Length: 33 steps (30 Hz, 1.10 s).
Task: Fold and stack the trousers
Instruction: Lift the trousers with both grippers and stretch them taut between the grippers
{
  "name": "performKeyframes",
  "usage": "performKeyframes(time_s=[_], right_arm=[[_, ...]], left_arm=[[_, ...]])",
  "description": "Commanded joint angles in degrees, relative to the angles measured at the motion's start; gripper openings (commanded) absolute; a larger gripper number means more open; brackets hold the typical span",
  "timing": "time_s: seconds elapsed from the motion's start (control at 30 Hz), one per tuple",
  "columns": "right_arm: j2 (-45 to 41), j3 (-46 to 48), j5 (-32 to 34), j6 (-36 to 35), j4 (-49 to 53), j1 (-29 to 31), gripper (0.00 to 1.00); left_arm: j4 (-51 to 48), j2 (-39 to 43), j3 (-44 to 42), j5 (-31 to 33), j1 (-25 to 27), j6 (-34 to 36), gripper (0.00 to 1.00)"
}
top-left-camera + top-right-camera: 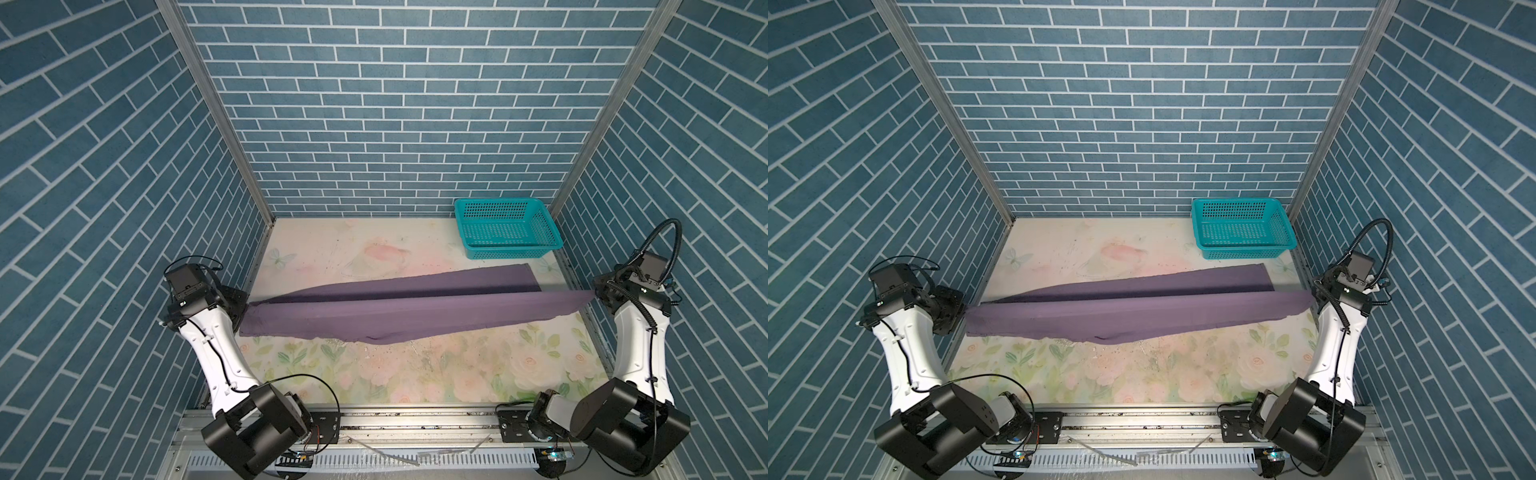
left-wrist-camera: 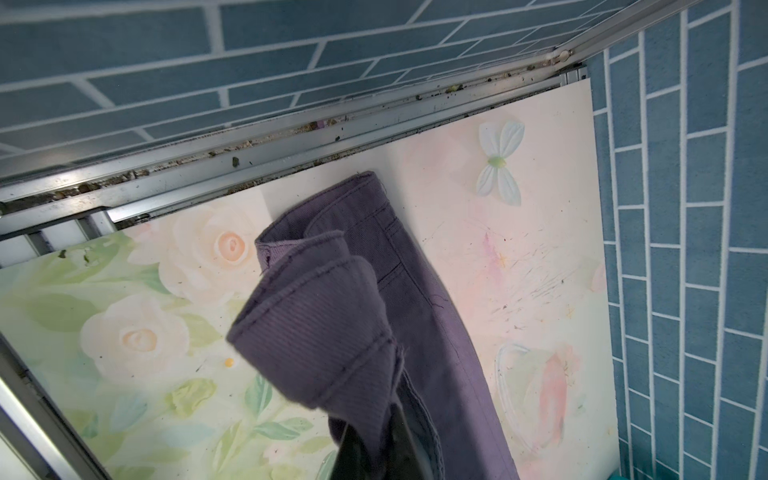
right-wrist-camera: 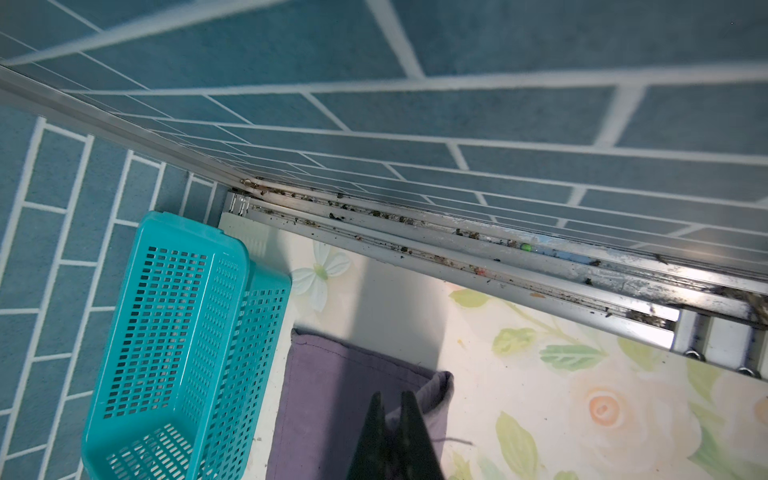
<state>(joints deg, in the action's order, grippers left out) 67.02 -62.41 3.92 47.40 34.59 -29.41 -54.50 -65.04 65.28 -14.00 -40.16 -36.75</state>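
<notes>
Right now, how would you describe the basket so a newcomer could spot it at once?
Find the blue brick back wall, then the floral table below it. In the table's far right corner, just beyond the purple trousers, sits the basket: teal, rigid, perforated plastic, the only container there.

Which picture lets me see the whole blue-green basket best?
Both top views: the basket shows whole, with all four walls and its empty inside. The right wrist view shows the basket closer, holes clear, but the picture's edge cuts part off. The left wrist view shows at most a teal sliver.
</notes>
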Motion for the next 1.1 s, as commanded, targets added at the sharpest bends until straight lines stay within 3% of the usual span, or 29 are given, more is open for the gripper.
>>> performKeyframes(time_s=[0.0,0.23,0.37,0.67,0.83,1.07], right_arm=[[-3.40,-1.34,8.81,-1.95,-3.78,-1.25,0.00],[-9.28,0.37,11.23,-2.89,-0.53,-1.37,0.00],[-9.08,2.48,11.54,-2.85,-0.78,-1.51,0.00],[1.93,5.42,7.78,0.40,-8.07,-1.44,0.00],[9.03,4.15,6.25,1.95,-12.44,-0.35,0.00],[14.75,-0.90,8.76,1.34,-13.40,2.54,0.00]], left_arm=[[0.74,3.69,1.25,9.17,-0.88,2.12,0.00],[-4.29,10.02,1.32,13.40,-1.33,3.60,0.00],[-3.77,9.58,0.44,13.08,-1.33,3.71,0.00],[4.96,-0.11,-2.76,10.15,-0.06,1.78,0.00],[8.55,-5.40,-1.03,14.06,6.62,0.11,0.00],[10.43,-10.50,1.52,16.61,8.43,-1.21,0.00]])
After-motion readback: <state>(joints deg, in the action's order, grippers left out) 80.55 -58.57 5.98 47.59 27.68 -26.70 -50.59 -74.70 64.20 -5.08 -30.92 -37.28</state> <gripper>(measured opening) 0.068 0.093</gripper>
